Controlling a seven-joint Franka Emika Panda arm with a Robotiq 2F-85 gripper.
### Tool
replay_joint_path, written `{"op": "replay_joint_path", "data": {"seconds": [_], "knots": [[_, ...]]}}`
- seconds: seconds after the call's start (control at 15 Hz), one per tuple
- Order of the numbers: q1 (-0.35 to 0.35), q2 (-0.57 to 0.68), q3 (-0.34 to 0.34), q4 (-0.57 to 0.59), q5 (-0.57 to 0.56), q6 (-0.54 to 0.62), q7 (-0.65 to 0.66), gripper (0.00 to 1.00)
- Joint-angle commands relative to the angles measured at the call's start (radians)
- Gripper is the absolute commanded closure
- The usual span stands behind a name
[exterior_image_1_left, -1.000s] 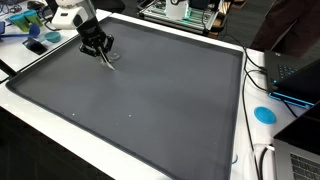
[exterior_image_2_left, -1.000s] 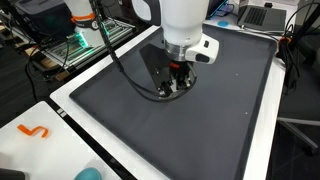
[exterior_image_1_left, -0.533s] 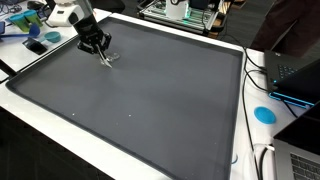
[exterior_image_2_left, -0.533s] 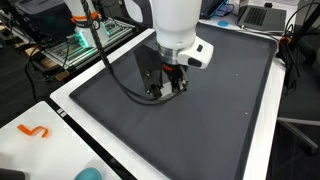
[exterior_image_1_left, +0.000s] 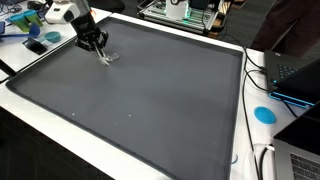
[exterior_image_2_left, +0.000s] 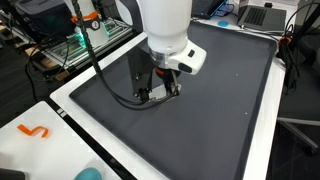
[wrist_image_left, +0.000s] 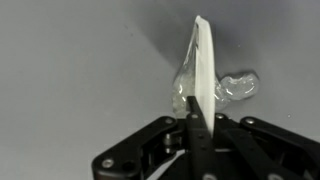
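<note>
Hard to make out: in one exterior view my black Robotiq gripper (exterior_image_1_left: 99, 48) is small. In the other the white wrist housing (exterior_image_2_left: 170, 45) hides part of the gripper above the fingers. What lies under them is only a pale smear there.
Gripper: in the wrist view the gripper (wrist_image_left: 192, 122) has its fingers pressed together on the lower end of a thin white flat strip (wrist_image_left: 200, 70). I see the strip edge-on, leaning slightly left toward its top.
Held thing: the strip stands over a clear, glossy blob of slime on the mat, at the left far corner in an exterior view (exterior_image_1_left: 108, 57). I cannot tell whether strip and slime touch.
Cut off: the gripper body runs out of the wrist view at the bottom.
Edges: the dark grey rectangular mat (exterior_image_1_left: 150, 95) is framed by a white table border (exterior_image_1_left: 240, 100). The gripper hangs near the left border.
Room: most of the mat's width lies to the gripper's right.
Count: one gripper, one strip, one blob of clear slime, and one round blue disc (exterior_image_1_left: 264, 114) beyond the right border.
</note>
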Motion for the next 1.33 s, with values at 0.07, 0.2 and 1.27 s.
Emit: {"op": "replay_joint_path", "data": {"seconds": [0.07,0.2,1.27], "knots": [[-0.021,0.075,-0.053,-0.052,-0.049,0.126,0.042,0.99],[-0.029,0.073,-0.051,-0.064,-0.036,0.165,0.058,0.99],[-0.053,-0.026,-0.049,-0.104,-0.052,0.145,0.097,0.99]]}}
